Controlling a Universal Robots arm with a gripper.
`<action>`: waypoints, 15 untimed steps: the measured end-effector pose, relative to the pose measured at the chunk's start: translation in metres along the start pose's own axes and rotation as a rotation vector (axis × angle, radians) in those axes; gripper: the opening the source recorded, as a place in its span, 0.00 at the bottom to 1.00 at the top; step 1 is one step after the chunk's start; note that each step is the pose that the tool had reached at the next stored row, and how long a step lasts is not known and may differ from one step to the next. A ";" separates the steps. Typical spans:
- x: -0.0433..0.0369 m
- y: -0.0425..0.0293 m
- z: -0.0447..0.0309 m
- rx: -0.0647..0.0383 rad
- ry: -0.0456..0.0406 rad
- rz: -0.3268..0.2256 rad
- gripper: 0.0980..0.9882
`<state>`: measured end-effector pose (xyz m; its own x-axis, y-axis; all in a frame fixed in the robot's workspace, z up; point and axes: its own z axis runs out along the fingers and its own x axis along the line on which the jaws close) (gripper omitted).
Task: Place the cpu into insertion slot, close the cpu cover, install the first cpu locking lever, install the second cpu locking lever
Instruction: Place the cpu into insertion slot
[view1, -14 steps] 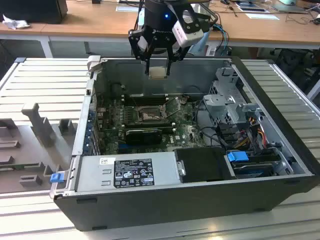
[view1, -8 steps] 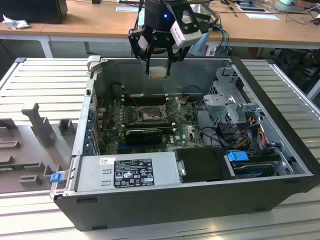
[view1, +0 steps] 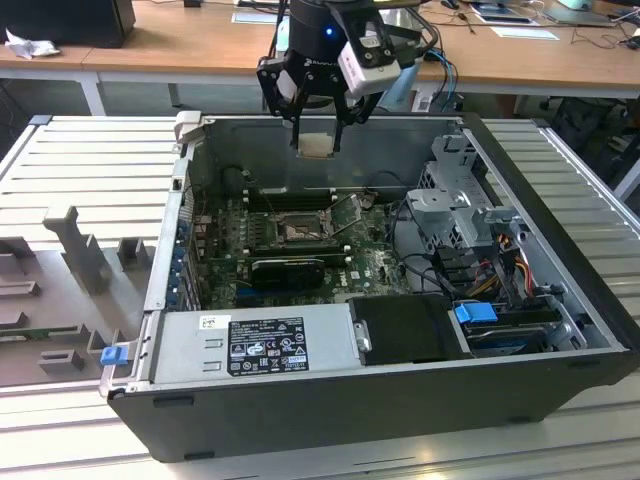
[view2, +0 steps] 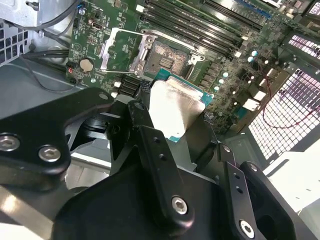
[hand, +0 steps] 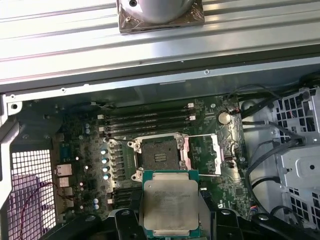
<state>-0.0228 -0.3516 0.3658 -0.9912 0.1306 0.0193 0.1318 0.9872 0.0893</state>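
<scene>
Tray (view1: 60, 290), grey and moulded, lies at the exterior view's left on the ribbed metal table (view1: 100, 160), just beside the open computer case (view1: 330, 420). Inside the case, the grey power supply (view1: 255, 345) lies along the near wall. Beyond it is the green circuit board (view1: 225, 240), with the insertion slot (view1: 297, 228) near its middle. My tool (view1: 317, 135) hangs above the circuit board, narrowed onto the cpu (view1: 316, 147), which it grips by two opposite edges. The cpu is in the air, well apart from the slot. The cpu cover (view1: 349, 212) stands open on the side of the slot toward the exterior view's right. A metal drive cage (view1: 455, 205) occupies the case farther right.

In the second wrist view the cpu (view2: 175, 105) sits between my tool's black fingers (view2: 150, 145), its silvery top showing. Past it are the bare slot (view2: 167, 56) and the open cover (view2: 117, 50). In the first wrist view the cpu (hand: 171, 202) hangs near the uncovered slot (hand: 159, 152), and the cover (hand: 205, 155) lies open beside that slot.
</scene>
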 end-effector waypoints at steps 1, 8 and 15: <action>0.0000 0.0000 0.0000 0.000 -0.0006 0.007 0.48; 0.0000 0.0000 0.0000 -0.001 -0.0033 0.037 0.48; 0.0000 0.0000 0.0000 -0.001 -0.0061 0.068 0.48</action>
<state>-0.0228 -0.3516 0.3658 -0.9801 0.1977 0.0193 0.1986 0.9760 0.0893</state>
